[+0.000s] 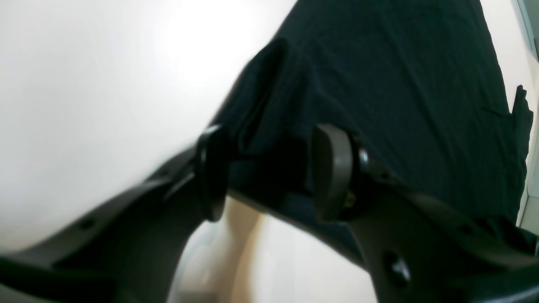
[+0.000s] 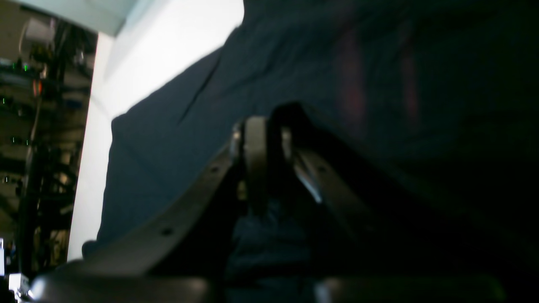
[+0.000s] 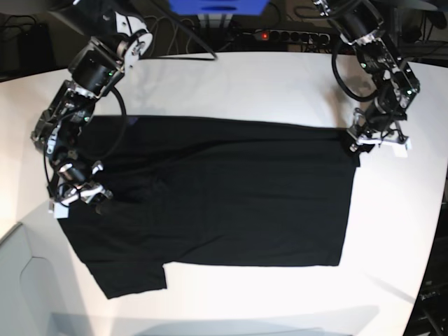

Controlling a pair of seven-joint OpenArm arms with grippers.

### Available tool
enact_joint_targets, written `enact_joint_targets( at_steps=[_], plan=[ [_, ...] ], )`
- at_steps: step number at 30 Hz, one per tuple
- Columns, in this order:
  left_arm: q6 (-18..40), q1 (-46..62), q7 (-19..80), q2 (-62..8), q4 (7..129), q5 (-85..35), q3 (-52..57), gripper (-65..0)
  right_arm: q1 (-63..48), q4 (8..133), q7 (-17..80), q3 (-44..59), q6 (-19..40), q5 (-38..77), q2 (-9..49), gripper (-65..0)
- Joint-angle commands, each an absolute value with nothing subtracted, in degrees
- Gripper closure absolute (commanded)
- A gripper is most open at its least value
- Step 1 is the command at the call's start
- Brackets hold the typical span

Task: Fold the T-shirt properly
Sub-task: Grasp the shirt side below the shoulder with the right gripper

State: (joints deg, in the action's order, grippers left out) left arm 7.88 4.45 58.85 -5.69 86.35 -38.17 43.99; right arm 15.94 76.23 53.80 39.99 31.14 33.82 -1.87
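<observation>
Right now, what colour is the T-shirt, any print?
Plain black, no print visible. The T-shirt shows best in the base view, spread on the white table.

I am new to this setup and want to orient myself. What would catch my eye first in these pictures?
A large black T-shirt lies spread across the white table, filling its middle. Each arm sits at one end of it: the left gripper at the hem corner on the base view's right, cloth bunched between its parted pads, and the right gripper low on the cloth near the sleeve.
</observation>
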Motion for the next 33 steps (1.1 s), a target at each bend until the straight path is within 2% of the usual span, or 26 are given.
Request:
enact_joint_targets(
  at_steps=[1,7,14,22,28,33],
  plan=[
    [8.04,4.09,58.42,-6.37,87.16,-39.08,44.09,-30.2,17.01,77.14,52.35,39.87,31.34,35.3,-1.54,-9.1],
    [8.13,4.09,58.42,-6.37,87.16,-39.08,44.0,-30.2,17.1,77.14,52.26,40.75,31.25,35.3,-1.54,-15.4],
    [8.22,4.09,58.42,-6.37,87.16,-39.08,44.0,-30.2,17.45,77.14,54.29,46.2,31.25,35.38,-1.8,-26.7],
    [8.31,4.09,58.59,-6.37,88.66,-39.16,44.0,-30.2,14.11,84.0,59.12,47.34,31.6,38.37,-1.71,-27.2],
    [8.31,5.93,58.42,-6.29,97.27,-39.16,43.65,-30.2,7.78,93.05,58.86,47.34,31.6,40.4,-1.63,-27.1],
    [8.31,5.58,58.59,-4.79,102.46,-38.46,43.56,-30.2,5.32,94.2,58.86,47.25,31.6,40.22,-1.36,-27.1]
  ],
)
